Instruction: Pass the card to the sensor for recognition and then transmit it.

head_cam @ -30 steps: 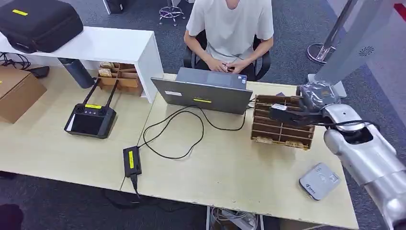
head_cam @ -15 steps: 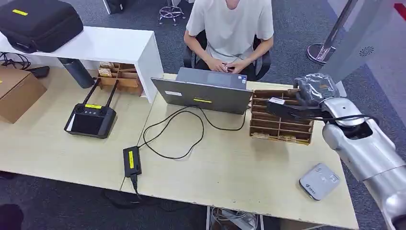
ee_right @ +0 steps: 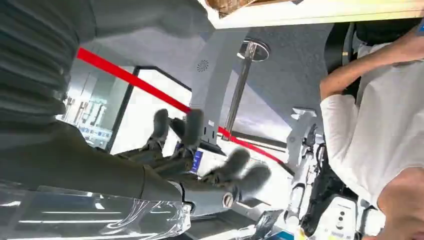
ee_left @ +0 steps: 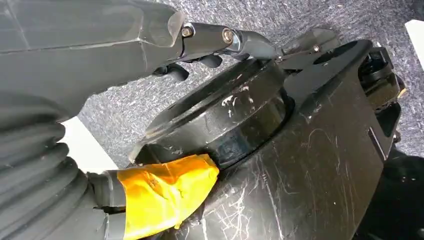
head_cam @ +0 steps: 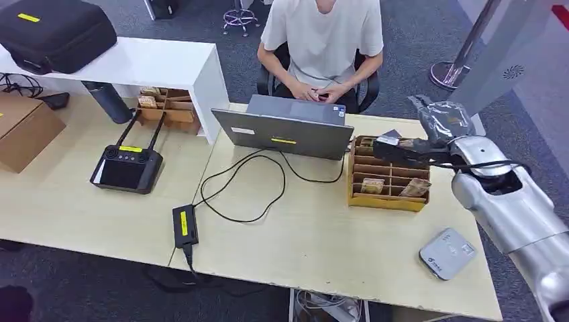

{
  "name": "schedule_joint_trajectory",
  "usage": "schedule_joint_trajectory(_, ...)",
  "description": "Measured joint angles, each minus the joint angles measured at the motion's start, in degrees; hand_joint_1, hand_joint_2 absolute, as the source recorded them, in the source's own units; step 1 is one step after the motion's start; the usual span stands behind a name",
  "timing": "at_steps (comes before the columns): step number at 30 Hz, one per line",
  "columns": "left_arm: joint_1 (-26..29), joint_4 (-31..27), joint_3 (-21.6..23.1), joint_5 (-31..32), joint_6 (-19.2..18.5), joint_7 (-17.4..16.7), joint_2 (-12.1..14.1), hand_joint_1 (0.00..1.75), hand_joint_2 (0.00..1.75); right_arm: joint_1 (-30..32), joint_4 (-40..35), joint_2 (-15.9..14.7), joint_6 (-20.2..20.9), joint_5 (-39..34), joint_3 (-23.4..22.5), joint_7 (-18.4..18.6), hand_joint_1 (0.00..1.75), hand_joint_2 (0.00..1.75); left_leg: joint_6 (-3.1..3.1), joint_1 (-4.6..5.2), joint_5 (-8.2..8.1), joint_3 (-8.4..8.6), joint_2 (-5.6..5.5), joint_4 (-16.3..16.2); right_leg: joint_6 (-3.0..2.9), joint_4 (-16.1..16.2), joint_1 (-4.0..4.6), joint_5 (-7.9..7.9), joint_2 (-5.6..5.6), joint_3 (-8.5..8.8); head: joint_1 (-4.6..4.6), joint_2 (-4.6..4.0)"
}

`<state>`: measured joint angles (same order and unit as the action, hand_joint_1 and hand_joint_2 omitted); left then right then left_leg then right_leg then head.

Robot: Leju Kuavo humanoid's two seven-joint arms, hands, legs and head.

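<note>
No card in the open right hand (head_cam: 419, 144) above the wooden rack (head_cam: 386, 199).

We see the head view evenly lit and sharp, with soft shadows. Beyond our right hand (ee_right: 200, 165), whose fingertips blur, bright windows glare; our left wrist view is brightly lit.

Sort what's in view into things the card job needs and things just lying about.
For the job:
right hand
wooden card rack
cards in the rack
grey card sensor

Lying about:
laptop
remote controller
power adapter
black case
cardboard box
</note>
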<state>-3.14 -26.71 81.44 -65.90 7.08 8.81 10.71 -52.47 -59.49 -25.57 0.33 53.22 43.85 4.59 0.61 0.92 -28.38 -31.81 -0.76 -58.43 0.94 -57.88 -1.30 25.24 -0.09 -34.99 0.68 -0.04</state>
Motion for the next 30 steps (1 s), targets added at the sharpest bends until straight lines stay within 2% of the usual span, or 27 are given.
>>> schedule_joint_trajectory(30,0.2,2.4,-0.2,0.9,-0.1,0.1,-1.2,0.0,1.75,4.2,-5.6,-3.2,1.2,-0.2,-0.7,1.5,0.0,1.75,-0.01,0.01,0.0,0.04,0.02,0.0,0.0,0.0,0.0,0.0,0.03,0.0,0.0,0.0)
